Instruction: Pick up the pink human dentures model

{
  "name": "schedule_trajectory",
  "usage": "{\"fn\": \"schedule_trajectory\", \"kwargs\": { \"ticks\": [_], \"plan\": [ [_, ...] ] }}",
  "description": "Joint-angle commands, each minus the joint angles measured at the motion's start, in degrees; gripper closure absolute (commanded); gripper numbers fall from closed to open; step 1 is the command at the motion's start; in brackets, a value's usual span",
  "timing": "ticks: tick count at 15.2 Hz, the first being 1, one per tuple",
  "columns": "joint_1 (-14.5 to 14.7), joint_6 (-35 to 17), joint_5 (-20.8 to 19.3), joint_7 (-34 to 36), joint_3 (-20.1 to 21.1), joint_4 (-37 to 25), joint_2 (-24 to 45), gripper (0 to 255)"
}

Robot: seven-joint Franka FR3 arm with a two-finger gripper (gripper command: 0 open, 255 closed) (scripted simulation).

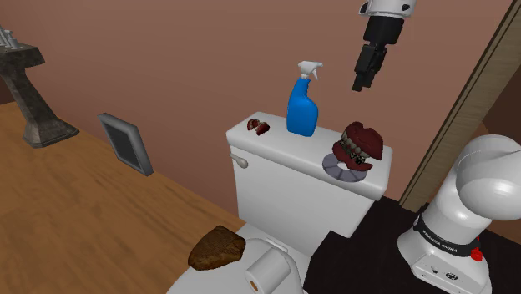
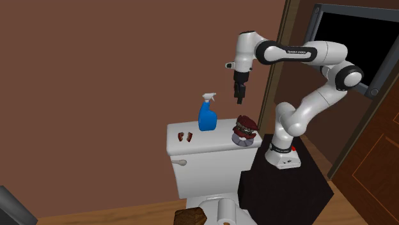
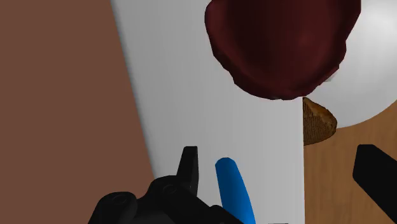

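Gripper (image 1: 361, 83) wide open, high above the toilet tank lid (image 1: 280, 144).
The dark-red dentures model (image 1: 359, 150) sits at the lid's stand-side end, by the edge; an off-centre descent could knock it off or clip the blue spray bottle (image 1: 302, 104).

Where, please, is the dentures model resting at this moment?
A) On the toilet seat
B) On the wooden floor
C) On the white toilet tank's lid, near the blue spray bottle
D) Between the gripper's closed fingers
C: the dark red dentures model sits on the white tank lid beside the blue spray bottle, while the open gripper hangs above, apart from it.
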State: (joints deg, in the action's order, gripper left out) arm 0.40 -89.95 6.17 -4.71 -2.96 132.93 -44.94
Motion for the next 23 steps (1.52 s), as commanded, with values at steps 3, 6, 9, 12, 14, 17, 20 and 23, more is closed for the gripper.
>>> {"fn": "schedule_trajectory", "kwargs": {
  "ticks": [3,6,9,12,14,17,20,23],
  "plan": [
    [0.2,-2.1,0.5,1.7,1.4,-1.6,4.4,0],
    [0.5,-4.8,0.9,4.2,3.2,-4.6,11.3,0],
    [0.7,-7.0,1.0,6.7,4.9,-8.2,18.3,0],
    [0.9,-8.6,0.8,9.3,6.4,-12.6,25.5,0],
    [1.0,-9.4,0.4,11.0,7.2,-15.8,30.3,0],
    [1.2,-9.9,-0.4,13.6,8.3,-21.3,37.7,0],
    [1.5,-9.8,-1.5,16.2,9.1,-27.6,45.2,0],
    [2.0,-9.0,-2.7,18.7,9.7,-34.7,52.9,0]
  ]
}}
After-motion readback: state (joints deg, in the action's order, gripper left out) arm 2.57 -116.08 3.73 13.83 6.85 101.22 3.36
